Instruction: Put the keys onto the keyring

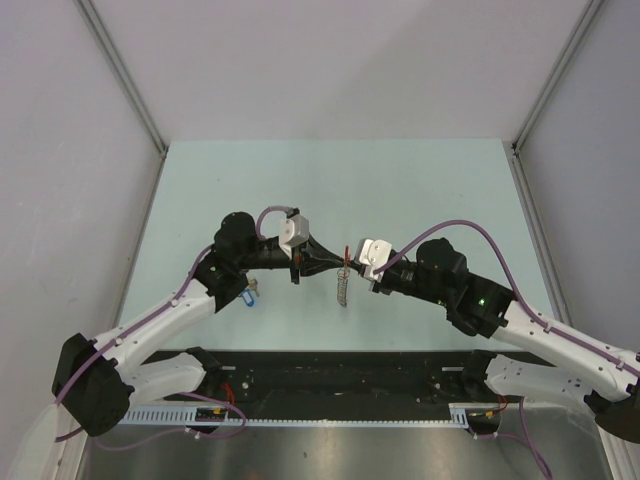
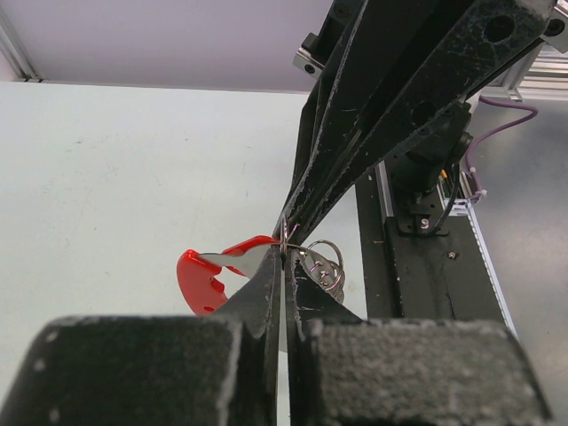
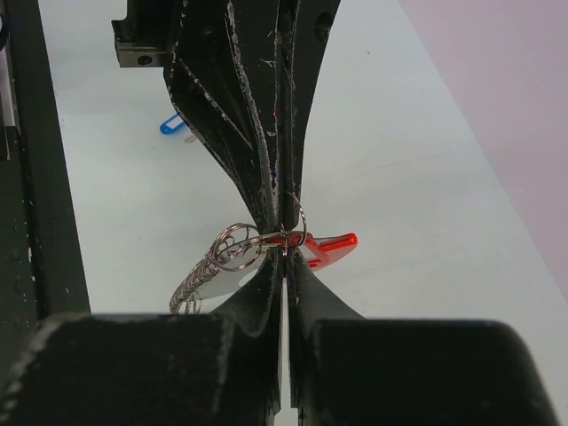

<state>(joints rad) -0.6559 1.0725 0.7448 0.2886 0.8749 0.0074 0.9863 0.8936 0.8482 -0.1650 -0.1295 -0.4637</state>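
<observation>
My left gripper (image 1: 338, 264) and right gripper (image 1: 350, 264) meet tip to tip above the middle of the table. Both are shut on the keyring (image 1: 343, 284), whose grey chain strip hangs down between them. In the left wrist view my left gripper (image 2: 286, 250) pinches it where the red key (image 2: 209, 275) meets the silvery rings (image 2: 324, 266). In the right wrist view my right gripper (image 3: 286, 248) pinches the same spot, with the red key (image 3: 333, 244) to the right and the chain (image 3: 191, 288) to the left. A blue key (image 1: 248, 296) lies on the table beside the left arm. The red key is in view at the gripper tips.
The blue key also shows in the right wrist view (image 3: 171, 125), far behind the left fingers (image 3: 231, 89). The pale green table (image 1: 420, 190) is bounded by grey walls. A black base rail (image 1: 340, 375) runs along the near edge.
</observation>
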